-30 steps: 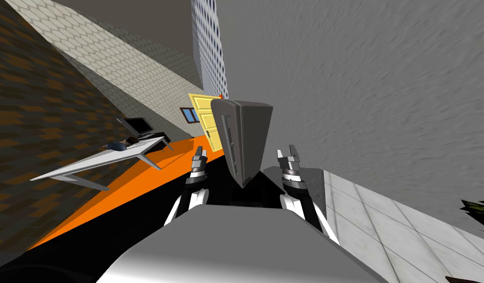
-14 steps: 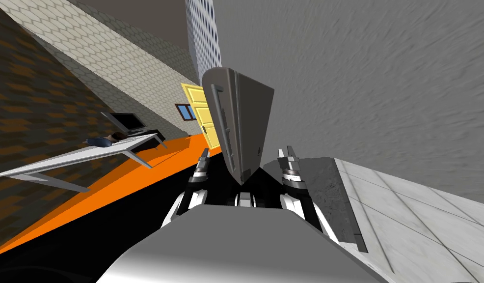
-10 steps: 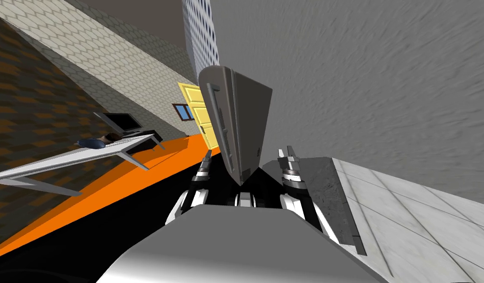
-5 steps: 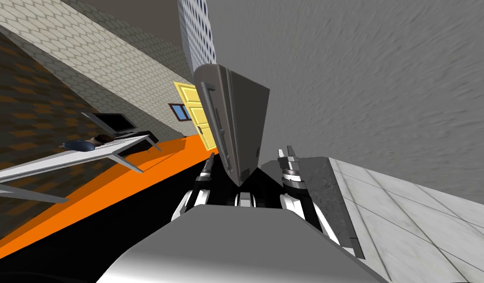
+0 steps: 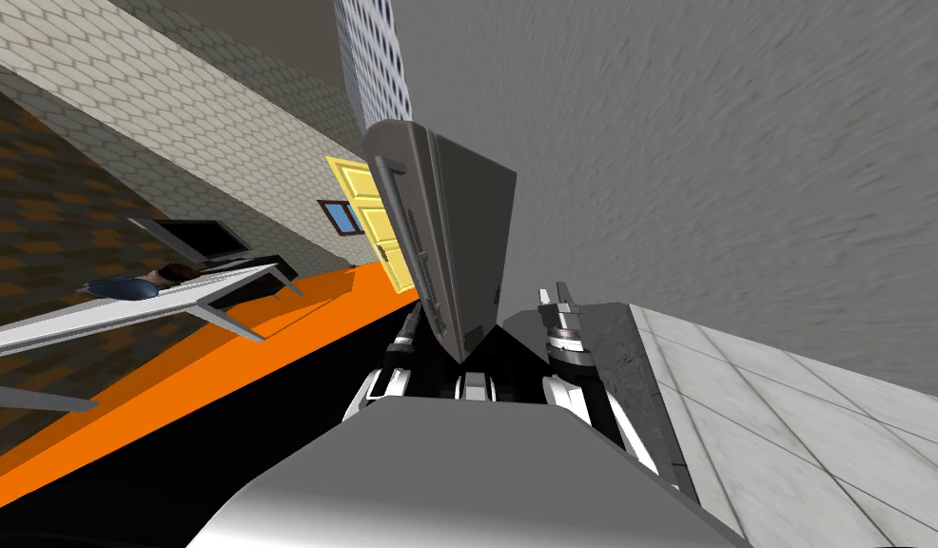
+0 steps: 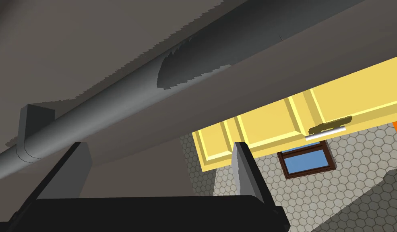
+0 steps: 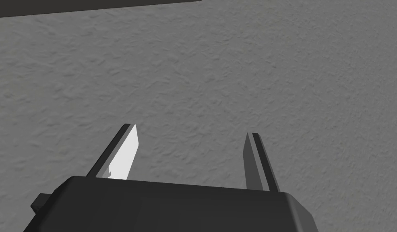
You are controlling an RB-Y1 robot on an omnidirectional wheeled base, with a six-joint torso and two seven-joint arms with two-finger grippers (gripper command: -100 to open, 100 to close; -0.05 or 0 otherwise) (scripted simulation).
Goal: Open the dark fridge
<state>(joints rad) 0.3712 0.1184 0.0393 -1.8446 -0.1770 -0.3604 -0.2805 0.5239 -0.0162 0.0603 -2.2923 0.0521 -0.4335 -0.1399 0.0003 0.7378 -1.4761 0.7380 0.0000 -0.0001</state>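
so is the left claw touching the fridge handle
Cannot tell. Left wrist view: the left claw sits by the fridge handle, one fingertip overlapping its edge, no plain contact or gap.

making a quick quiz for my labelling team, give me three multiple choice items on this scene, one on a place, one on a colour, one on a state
1. Where is the left gripper?
A. over a sink
B. close by the bar handle of the fridge
C. inside a drawer

2. What colour is the door behind the fridge?
A. yellow
B. blue
C. white

3. How are the right gripper fingers?
A. shut on the handle
B. shut on a cup
C. open, holding nothing

1 B: the left wrist view has the bar just beyond its open fingers.
2 A: yellow panels show past the fridge's edge.
3 C: its fingers stand apart before a grey wall.
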